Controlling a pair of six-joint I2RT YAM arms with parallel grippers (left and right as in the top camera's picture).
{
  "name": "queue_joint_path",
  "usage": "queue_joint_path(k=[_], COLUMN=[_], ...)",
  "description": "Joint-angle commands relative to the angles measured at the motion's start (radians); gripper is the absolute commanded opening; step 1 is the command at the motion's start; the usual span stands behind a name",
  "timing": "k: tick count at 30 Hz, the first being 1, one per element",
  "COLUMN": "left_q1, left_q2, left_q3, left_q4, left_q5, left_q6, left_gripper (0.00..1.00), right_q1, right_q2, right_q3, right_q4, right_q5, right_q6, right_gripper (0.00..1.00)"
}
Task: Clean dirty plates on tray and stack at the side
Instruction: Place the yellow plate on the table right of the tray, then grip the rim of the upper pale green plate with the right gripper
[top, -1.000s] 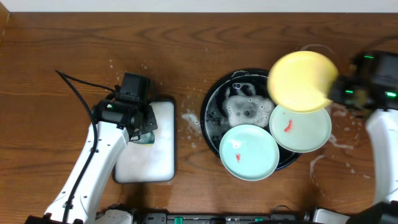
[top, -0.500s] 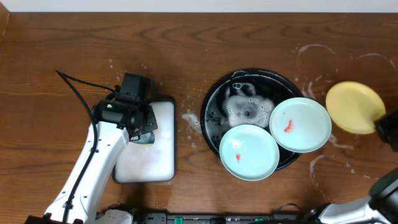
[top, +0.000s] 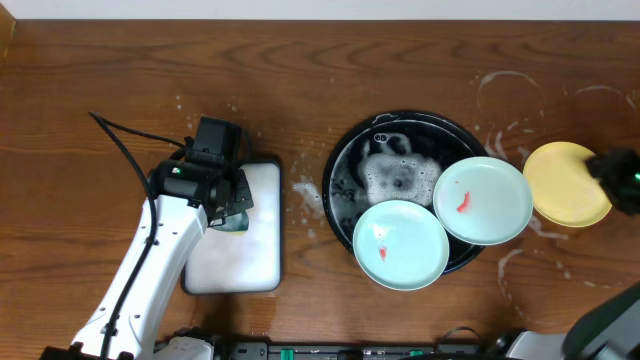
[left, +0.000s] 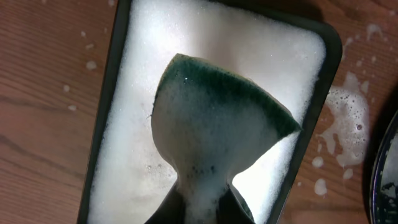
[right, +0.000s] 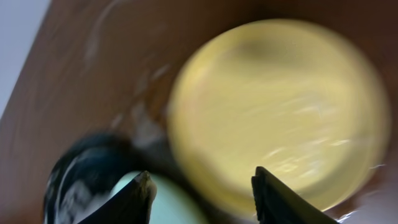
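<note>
Two pale mint-green plates (top: 401, 244) (top: 483, 200), each with a red smear, rest on the front and right rim of the black sudsy tray (top: 340, 160). The yellow plate (top: 568, 183) lies on the wood to the right of the tray. My right gripper (top: 612, 170) is at the plate's right edge. In the right wrist view it (right: 202, 177) stands open above the blurred yellow plate (right: 280, 106), with nothing between its fingers. My left gripper (left: 208, 208) is shut on a foamy green-and-yellow sponge (left: 217, 118) over the white sponge tray (left: 106, 124).
Suds and wet rings mark the wood around the black tray and near the yellow plate. The white sponge tray (top: 262, 240) lies left of the black tray. A black cable (top: 125, 140) runs across the left side of the table.
The right arm carried the yellow plate from above the black tray out to the right. Its jaws have opened and let the plate go. The left arm has not moved.
</note>
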Motion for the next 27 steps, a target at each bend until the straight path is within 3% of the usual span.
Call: queue_joint_path(k=[1,4,7,16,17,22,27], left_q1=[0.005,0.005,0.005,0.005,0.005,0.005,0.005], left_q2=[-0.002,-0.002,-0.002,-0.002,-0.002,-0.002,-0.002], left_q3=[-0.004,-0.004,-0.004,-0.004,-0.004,-0.004,-0.004], left_q4=[-0.002,-0.002,-0.002,-0.002,-0.002,0.002,-0.005], left_q5=[-0.005,-0.005,-0.005,-0.005,-0.005,-0.005,-0.005], left_q6=[0.01,0.01,0.01,0.01,0.01,0.01,0.01], left_gripper=[0.07,0.08,0.07,0.08,0.08,0.07,0.08], right_q1=[0.14,0.292,0.394,0.448,0.445,0.447,0.447], right_q2=[-0.09,-0.11,-0.102,-0.101,-0.101,-0.101,-0.101], right_q3=[0.004,0.001,-0.039,-0.267,-0.278,-0.29,-0.289], right_q4=[-0.098,-0.237,-0.261,-0.068,-0.045,0.038,0.102], right_q5=[0.071,0.369,0.579,0.702,0.692,0.511,0.438], right_q6=[-0.05,-0.007,0.054,0.119,0.119,0.051,0.071], right_gripper=[0.52,0.52,0.52,0.5,0.48,0.04,0.01])
